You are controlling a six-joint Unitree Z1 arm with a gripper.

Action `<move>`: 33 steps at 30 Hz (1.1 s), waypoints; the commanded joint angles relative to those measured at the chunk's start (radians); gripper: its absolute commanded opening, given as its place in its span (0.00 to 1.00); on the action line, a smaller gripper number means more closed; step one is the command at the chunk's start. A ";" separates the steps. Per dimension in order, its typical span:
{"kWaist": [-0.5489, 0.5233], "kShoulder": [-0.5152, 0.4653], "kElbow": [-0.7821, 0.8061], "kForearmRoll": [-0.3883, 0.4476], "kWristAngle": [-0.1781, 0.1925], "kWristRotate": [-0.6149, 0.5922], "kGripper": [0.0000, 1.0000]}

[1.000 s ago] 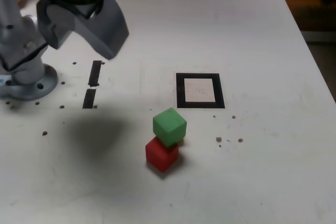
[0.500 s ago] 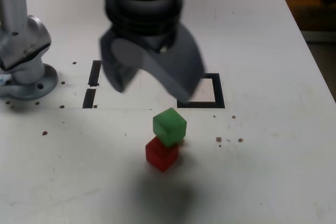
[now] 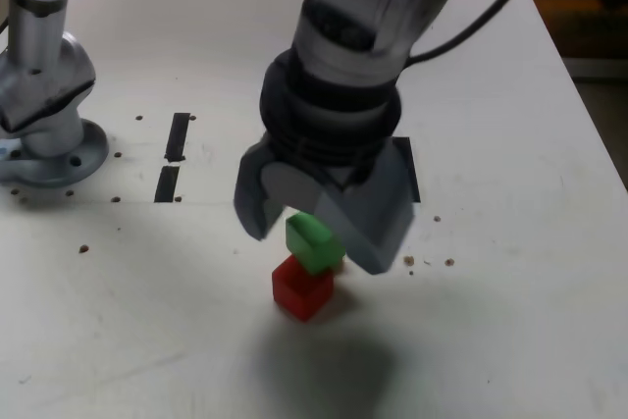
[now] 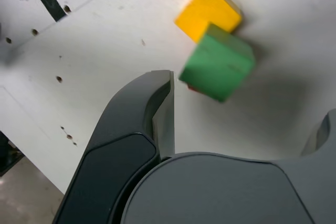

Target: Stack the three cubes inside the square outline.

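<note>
Three cubes sit close together on the white bench [image 3: 510, 340], toward its near edge as the exterior view shows it. The green cube [image 3: 313, 241] rests on top of the red cube [image 3: 301, 290], skewed so their corners do not line up. The yellow cube [image 4: 208, 12] shows only in my wrist view, lying on the bench and touching the green one; from outside the green and red cubes hide it. My claw [image 3: 319, 228] points down over the pair with its jaws spread wide, one on each side of the green cube, and I see a gap between the cube and the jaw visible in the wrist view, so I am pinching nothing. The square outline [image 3: 407, 166] lies farther from the near edge than the cubes, mostly covered by my wrist; only a strip of its black frame shows, and no cube is seen inside it. Two short black bars [image 3: 173, 157] mark the bench near my base [image 3: 49, 149].
</note>
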 commanded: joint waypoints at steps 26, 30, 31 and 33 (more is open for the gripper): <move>0.033 0.015 0.216 -0.220 -0.003 0.027 0.48; 0.036 0.013 0.229 -0.231 0.001 0.027 0.35; 0.036 0.013 0.230 -0.232 0.002 0.027 0.35; 0.037 0.010 0.232 -0.231 0.003 0.027 0.34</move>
